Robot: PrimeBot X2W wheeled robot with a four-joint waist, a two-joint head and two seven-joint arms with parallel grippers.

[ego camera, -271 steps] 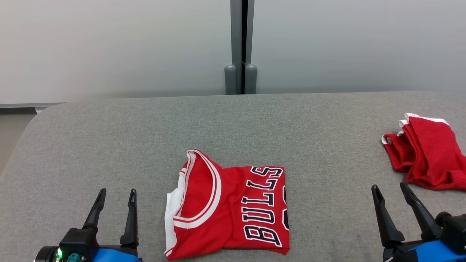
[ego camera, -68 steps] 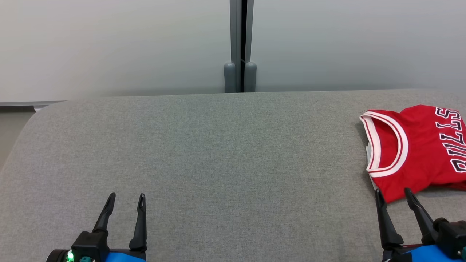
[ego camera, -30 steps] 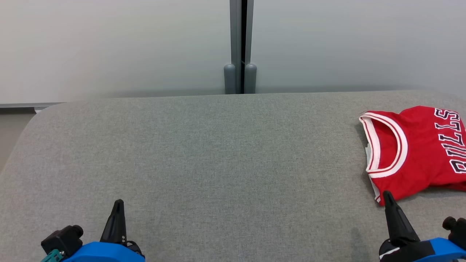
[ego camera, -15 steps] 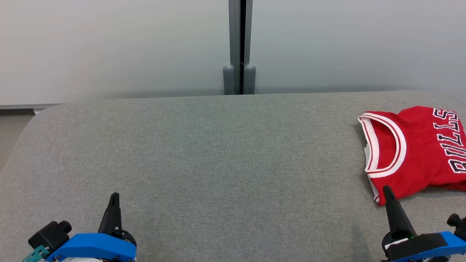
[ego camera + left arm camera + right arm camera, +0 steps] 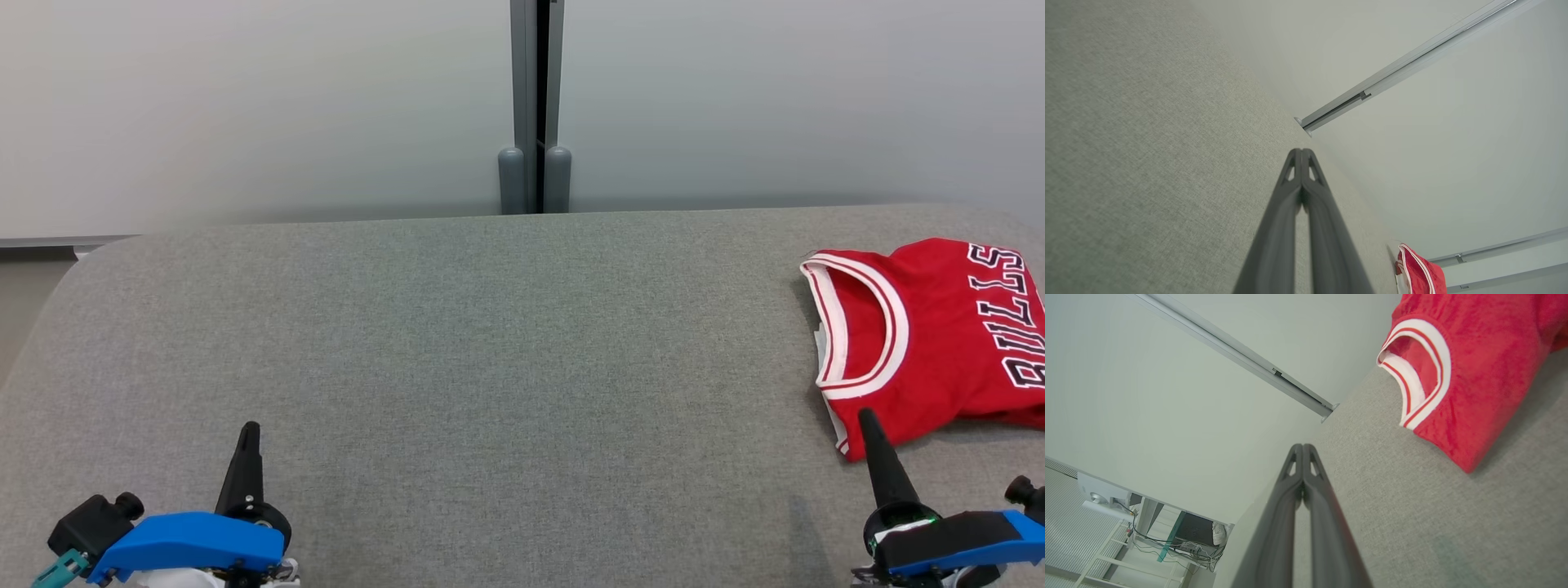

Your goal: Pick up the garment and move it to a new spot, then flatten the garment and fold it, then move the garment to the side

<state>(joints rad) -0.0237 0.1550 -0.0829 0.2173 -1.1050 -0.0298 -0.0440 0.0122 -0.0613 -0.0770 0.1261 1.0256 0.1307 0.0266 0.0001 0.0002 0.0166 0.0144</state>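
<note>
While two closed grippers idle, one folded garment [image 5: 931, 335] lies right.

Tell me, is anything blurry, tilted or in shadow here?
Head view: soft, even light, no glare; the folded red basketball jersey throws a thin shadow on the grey woven fabric surface and is cut by the frame edge. Left wrist view: the left gripper looks soft near the lens; the scene sits steeply tilted. Right wrist view: jersey crisp, darker shadow beneath; the right gripper equally soft.
</note>
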